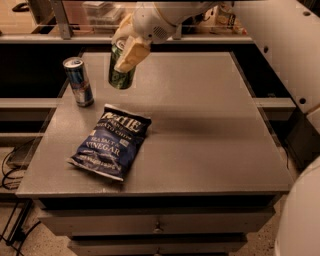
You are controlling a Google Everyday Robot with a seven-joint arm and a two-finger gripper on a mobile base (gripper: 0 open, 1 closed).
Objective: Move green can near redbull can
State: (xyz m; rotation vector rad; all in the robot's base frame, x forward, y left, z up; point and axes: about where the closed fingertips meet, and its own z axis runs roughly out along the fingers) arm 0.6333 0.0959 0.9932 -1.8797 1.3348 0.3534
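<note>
My gripper [126, 54] is shut on the green can [120, 75] and holds it in the air above the far left part of the grey table [200, 130]. One pale finger [130, 55] lies across the can's front. The can hangs a little tilted, its dark green body with pale markings showing below the finger. The redbull can [79, 82], slim, blue and silver, stands upright near the table's left edge, a short way left of the held can.
A dark blue chip bag [111, 141] lies flat on the table in front of both cans. A shelf with clutter [100, 12] runs behind the table. My white arm [280, 45] fills the right side. Cables [10, 165] lie on the floor at left.
</note>
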